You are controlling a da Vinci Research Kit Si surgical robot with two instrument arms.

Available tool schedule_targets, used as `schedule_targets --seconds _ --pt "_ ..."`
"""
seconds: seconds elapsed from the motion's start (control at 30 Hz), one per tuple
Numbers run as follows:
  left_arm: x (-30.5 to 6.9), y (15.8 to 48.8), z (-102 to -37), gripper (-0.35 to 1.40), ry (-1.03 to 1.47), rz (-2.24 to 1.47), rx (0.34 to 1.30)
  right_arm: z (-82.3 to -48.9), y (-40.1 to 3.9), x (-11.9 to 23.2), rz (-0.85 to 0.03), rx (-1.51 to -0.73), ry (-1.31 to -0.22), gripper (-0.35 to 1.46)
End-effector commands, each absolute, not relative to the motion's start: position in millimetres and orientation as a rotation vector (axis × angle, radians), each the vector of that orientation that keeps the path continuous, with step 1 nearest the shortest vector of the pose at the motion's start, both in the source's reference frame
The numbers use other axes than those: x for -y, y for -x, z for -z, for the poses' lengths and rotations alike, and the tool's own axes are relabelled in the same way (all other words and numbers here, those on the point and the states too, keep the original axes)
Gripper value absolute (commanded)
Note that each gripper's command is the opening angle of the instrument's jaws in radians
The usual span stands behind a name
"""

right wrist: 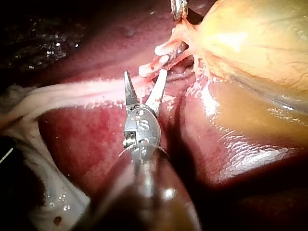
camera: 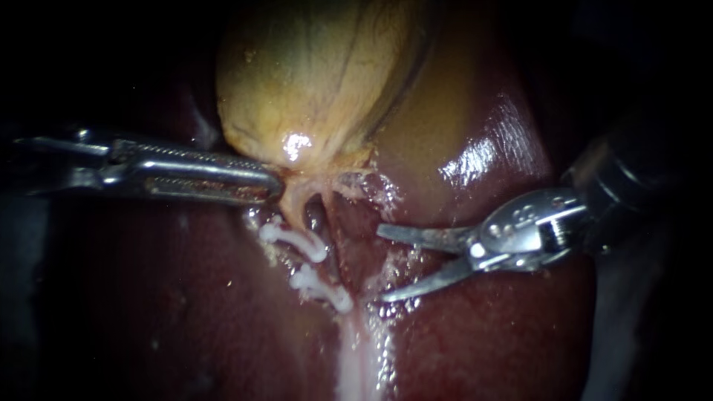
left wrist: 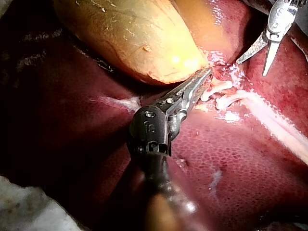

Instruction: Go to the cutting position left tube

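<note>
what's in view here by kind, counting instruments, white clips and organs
left instrument plus right instrument: 2
white clips: 2
gallbladder: 1
liver: 1
total: 6

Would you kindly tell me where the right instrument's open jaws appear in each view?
Endoscope view: right instrument enters from the right, jaws open beside the white clips.
Left wrist view: right instrument beyond the white clips, ahead of the left instrument.
Right wrist view: right instrument, jaws open, tips by the white clips.
Shared landmark: the white clips.
</note>
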State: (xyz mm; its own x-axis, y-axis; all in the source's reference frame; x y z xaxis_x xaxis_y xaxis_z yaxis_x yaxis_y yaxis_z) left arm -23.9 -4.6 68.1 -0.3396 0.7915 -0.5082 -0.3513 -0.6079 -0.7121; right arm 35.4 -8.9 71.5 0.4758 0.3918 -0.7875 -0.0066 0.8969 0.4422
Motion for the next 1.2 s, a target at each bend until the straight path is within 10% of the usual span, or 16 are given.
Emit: schedule_targets --seconds 0.03,1.2 --pt "4.6 23.9 -68.1 -0.35 1.138 -2.004 0.638 -71.8 -35.7 9.1 -0.252 -1.051 -0.415 1.43" --pt "4.8 24.7 -68.2 -0.35 1.137 -2.004 0.633 -77.7 -41.9 11.2 -0.294 -1.034 -0.56 1.43"
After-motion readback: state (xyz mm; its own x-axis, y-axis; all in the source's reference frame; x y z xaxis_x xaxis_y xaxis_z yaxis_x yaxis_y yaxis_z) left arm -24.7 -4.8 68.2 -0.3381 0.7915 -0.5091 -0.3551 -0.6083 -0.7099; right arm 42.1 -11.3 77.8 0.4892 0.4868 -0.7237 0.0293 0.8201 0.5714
